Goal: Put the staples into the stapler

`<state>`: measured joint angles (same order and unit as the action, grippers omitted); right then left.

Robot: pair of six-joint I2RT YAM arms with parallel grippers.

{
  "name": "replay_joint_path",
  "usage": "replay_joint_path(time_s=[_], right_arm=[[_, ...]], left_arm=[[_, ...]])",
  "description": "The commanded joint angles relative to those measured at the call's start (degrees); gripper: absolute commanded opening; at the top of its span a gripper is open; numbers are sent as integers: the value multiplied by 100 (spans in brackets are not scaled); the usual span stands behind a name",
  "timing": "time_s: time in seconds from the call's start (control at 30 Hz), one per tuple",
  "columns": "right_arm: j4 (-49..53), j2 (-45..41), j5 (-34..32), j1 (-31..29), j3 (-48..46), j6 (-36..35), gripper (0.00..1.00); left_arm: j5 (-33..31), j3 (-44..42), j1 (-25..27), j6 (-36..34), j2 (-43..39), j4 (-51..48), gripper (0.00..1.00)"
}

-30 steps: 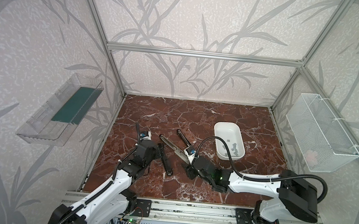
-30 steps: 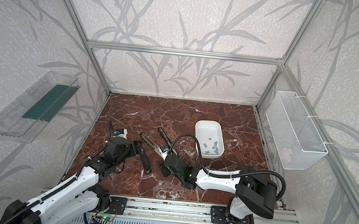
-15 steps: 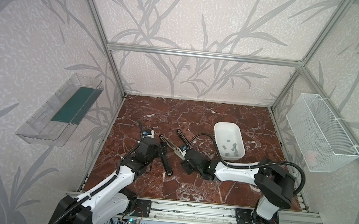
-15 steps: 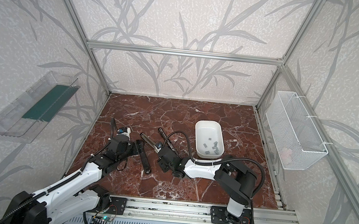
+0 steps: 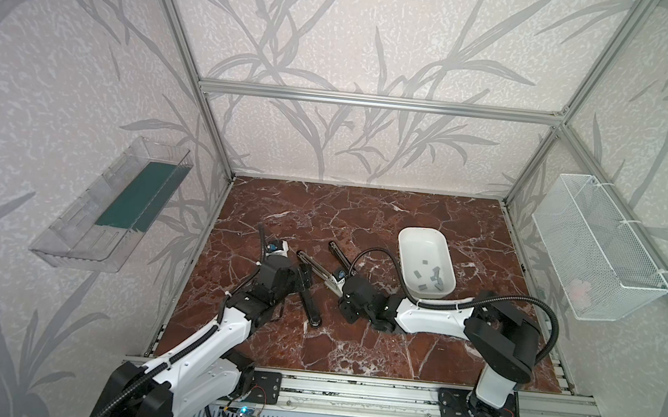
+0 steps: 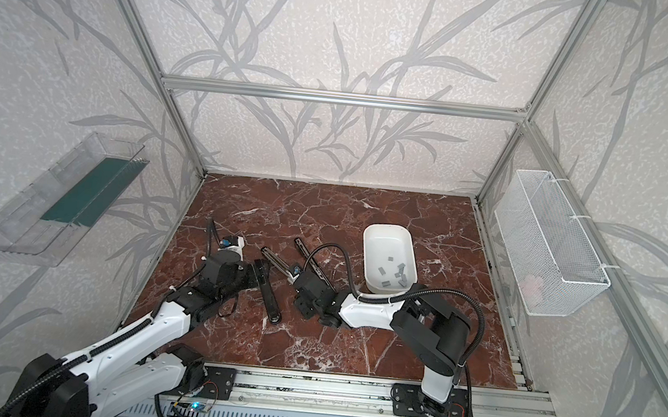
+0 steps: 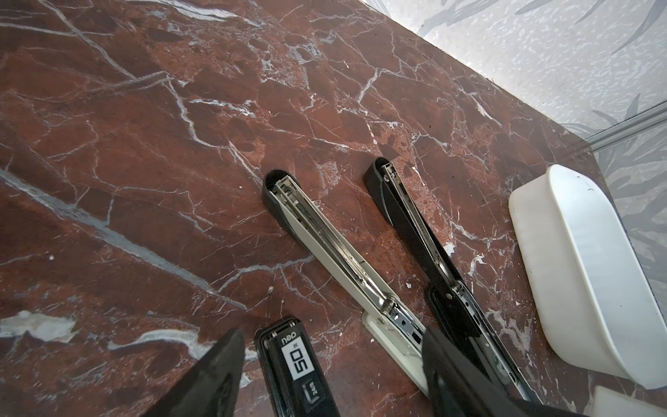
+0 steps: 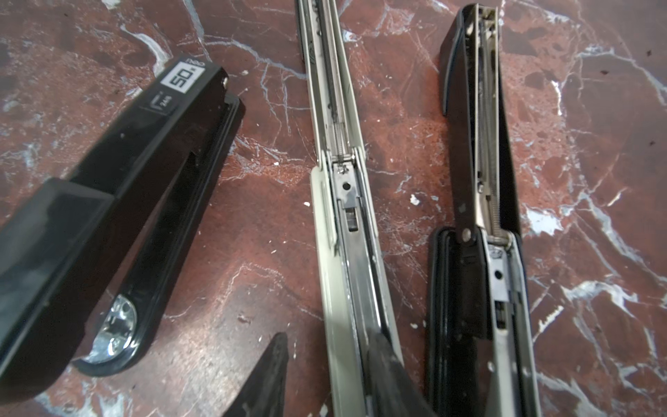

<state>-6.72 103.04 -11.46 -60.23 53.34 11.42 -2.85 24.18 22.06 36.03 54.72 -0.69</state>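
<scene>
On the red-brown marble tabletop [image 5: 365, 216] three staplers lie near to each other, between the two arms. Most to the left is a closed black stapler [image 7: 292, 364] with a white "50" label. Beside it a grey stapler [image 8: 346, 216] is folded open flat, with its metal channel facing up. Next to that one a second black stapler [image 8: 480, 180] is opened in the same way. The staples [image 5: 428, 277] — small grey strips — lie loose inside a white tray [image 5: 421, 243], which stands to the right of the staplers, just beyond the right arm.

The left pincer [image 7: 330, 335] is wide open. The hinge end of the closed black stapler lies between its two fingers [image 7: 216, 375], nearer to one of them, and neither finger is seen to press on it, so it grips nothing. The right pincer [image 8: 328, 339] is low over the grey stapler and its jaws are partly open — one finger [image 8: 382, 364] lies over the open channel, and the other is beside the stapler, above the bare marble. Nothing shows as held between them. Whether the finger really touches the channel, I cannot tell.
</scene>
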Motion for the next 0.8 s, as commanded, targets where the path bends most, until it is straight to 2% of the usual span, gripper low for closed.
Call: replay_joint_path(time_s=[0.0,0.4,0.57,0.77], right_arm=[[325,12,48,42,-25,113,39],[471,-1168,-110,47,-353,117,45],[479,-1102,-22,65,-378,71,48],[541,-766,112,241,-294,45,49]], left_arm=[[12,104,-27,73,-40,106,78],[-115,201,-27,13,-67,5,78],[-225,601,-52,-178,118,-224,79],[-52,1027,-78,-183,520,-243,79]])
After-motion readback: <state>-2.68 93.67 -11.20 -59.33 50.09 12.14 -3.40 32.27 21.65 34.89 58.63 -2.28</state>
